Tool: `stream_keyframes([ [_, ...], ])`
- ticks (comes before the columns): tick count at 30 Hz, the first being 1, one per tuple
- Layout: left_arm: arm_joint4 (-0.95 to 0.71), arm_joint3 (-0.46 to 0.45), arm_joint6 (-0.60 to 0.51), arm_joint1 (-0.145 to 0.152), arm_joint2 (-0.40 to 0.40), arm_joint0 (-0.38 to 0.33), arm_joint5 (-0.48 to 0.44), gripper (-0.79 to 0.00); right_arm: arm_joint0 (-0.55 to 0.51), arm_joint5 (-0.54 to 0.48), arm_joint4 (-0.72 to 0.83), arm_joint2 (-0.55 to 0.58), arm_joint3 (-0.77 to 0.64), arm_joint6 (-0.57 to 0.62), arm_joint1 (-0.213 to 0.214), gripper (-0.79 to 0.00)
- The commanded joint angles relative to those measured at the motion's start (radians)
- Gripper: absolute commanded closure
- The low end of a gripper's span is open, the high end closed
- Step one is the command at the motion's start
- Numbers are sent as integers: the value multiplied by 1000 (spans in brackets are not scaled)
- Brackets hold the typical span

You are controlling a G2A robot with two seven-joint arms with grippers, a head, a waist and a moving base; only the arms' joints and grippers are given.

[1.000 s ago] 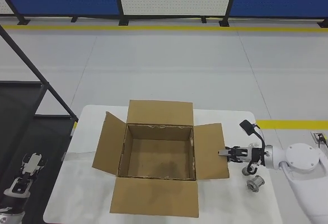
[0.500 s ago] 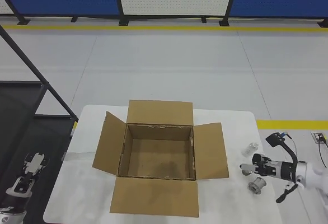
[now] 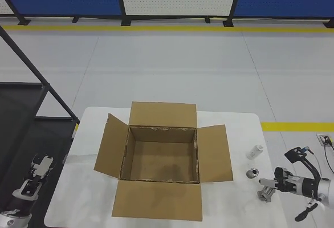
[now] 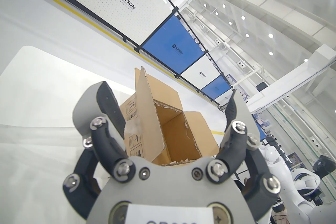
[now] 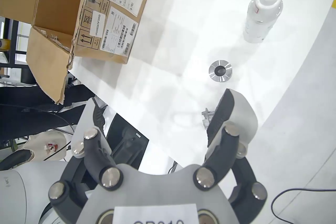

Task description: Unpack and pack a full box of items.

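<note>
Currently: box (image 3: 161, 159) sits at the table (image 3: 241, 128) centre, flaps open. Right gripper (image 3: 264, 183) spread, at the right edge near a metal ring (image 3: 251, 171) and bottle (image 3: 254, 151). Left gripper (image 4: 168, 93) spread, off the left edge.

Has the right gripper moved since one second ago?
Yes. The right gripper drew back from the cardboard box toward the near right corner of the table.
</note>
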Motion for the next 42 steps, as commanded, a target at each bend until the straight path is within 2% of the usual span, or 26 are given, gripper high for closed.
stream_keyframes([
  [1, 0, 0, 0, 0, 0, 0, 0, -785, 0, 0, 0, 0, 0, 0, 0, -785],
  [3, 0, 0, 0, 0, 0, 0, 0, -785, 0, -6, -5, -3, -7, -4, 0, -785],
  [5, 0, 0, 0, 0, 0, 0, 0, -785, 6, -46, -77, -34, -26, -2, 4, -785],
  [7, 0, 0, 0, 0, 0, 0, 0, -785, 28, -154, -144, -65, -30, 33, 11, -785],
  [11, 0, 0, 0, 0, 0, 0, 0, -785, 51, -282, -371, -137, 12, -89, 34, -785],
  [16, 0, 0, 0, 0, 0, 0, 0, -785, 55, -414, -523, -169, 84, -221, 55, -785],
  [22, 0, 0, 0, 0, 0, 0, 0, -785, 102, -429, -606, -225, 192, -277, 57, -785],
  [29, 0, 0, 0, 0, 0, 0, 0, -785, 189, -415, -635, -321, 291, -279, 51, -785],
  [39, 0, 0, 0, 0, 0, 0, 0, -785, 261, -376, -667, -410, 371, -261, 46, -785],
  [40, 0, 0, 0, 0, 0, 0, 0, -785, 269, -369, -667, -421, 378, -251, 45, -757],
  [42, 0, 0, 0, 0, 0, 0, 0, -785, 283, -360, -662, -438, 395, -240, 43, -653],
])
